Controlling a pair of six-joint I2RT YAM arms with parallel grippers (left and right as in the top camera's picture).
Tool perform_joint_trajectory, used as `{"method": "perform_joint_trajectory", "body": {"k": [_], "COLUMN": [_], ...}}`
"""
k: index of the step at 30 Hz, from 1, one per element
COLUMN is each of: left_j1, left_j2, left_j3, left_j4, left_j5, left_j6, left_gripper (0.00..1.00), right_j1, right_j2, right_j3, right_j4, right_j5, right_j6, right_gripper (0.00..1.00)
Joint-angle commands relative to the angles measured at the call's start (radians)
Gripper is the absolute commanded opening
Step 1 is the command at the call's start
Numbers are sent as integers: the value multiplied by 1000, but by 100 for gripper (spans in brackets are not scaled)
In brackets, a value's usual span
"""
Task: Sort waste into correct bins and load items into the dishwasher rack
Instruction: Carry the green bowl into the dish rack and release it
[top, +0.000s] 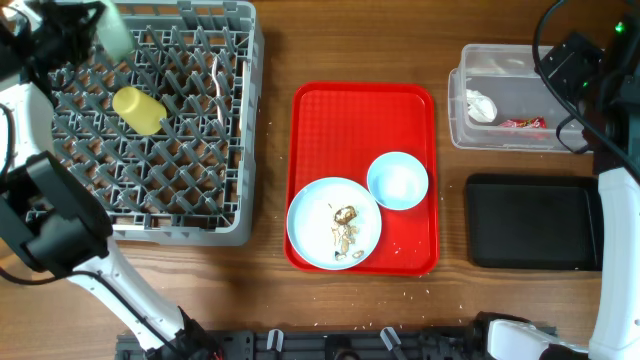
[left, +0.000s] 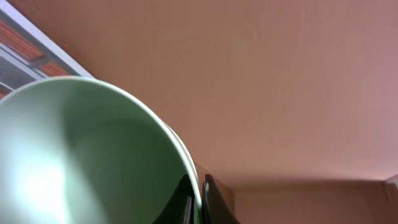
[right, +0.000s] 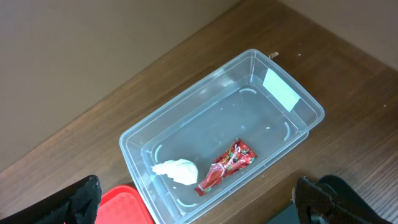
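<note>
Nearest the table's edge, the red tray (top: 360, 120) carries the big plate (top: 312, 215), with brown scraps (top: 345, 228) lying on it and the blue bowl (top: 398, 181) just beside it. Off to the right sits the black tray (top: 530, 222). Further back, the right gripper (right: 196, 186) hangs wide open and empty over the clear tub (right: 249, 118) — napkin (right: 177, 170) and red wrapper (right: 227, 165) inside. Far left, the yellow cup (top: 140, 108) lies in the rack (top: 180, 190), and the left gripper (left: 198, 200) pinches the green bowl (left: 81, 162) by its rim — up over the rack's back corner.
</note>
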Motion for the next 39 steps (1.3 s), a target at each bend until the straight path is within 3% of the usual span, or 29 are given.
{"method": "perform_joint_trajectory", "body": {"k": [1, 13, 15, 16, 19, 27, 29, 31, 33, 35, 36, 37, 39], "left_j1": [6, 97, 129, 150, 206, 317, 334, 343, 342, 320, 290, 257, 143], "left_j2": [44, 120, 121, 121, 121, 56, 16, -11, -38, -73, -100, -122, -148], "left_j3": [7, 7, 7, 7, 7, 7, 7, 7, 7, 7, 7, 7, 7], "left_j4": [42, 37, 32, 28, 14, 14, 7, 2, -32, -120, -241, -352, -531], "left_j5": [33, 33, 40, 47, 77, 192, 192, 192, 190, 144, 31, -113, -512], "left_j6": [-24, -24, -24, -24, -23, -14, -4, -4, 34, 125, 227, 328, 533], "left_gripper": [4, 5, 10, 23, 40, 45, 50, 45, 31, 10, 4, 4, 4], "right_j1": [-2, -2, -2, -2, -2, -2, -2, -2, -2, -2, -2, -2, -2], "right_j2": [9, 10, 10, 10, 9, 10, 10, 10, 10, 10, 9, 10, 9], "right_j3": [3, 3, 3, 3, 3, 3, 3, 3, 3, 3, 3, 3, 3], "right_j4": [0, 0, 1, 1, 0, 1, 0, 0, 1, 1, 0, 0, 0], "right_j5": [14, 14, 14, 14, 14, 14, 14, 14, 14, 14, 14, 14, 14], "right_j6": [4, 4, 4, 4, 4, 4, 4, 4, 4, 4, 4, 4, 4], "right_gripper": [100, 100, 100, 100, 100, 100, 100, 100, 100, 100, 100, 100, 100]}}
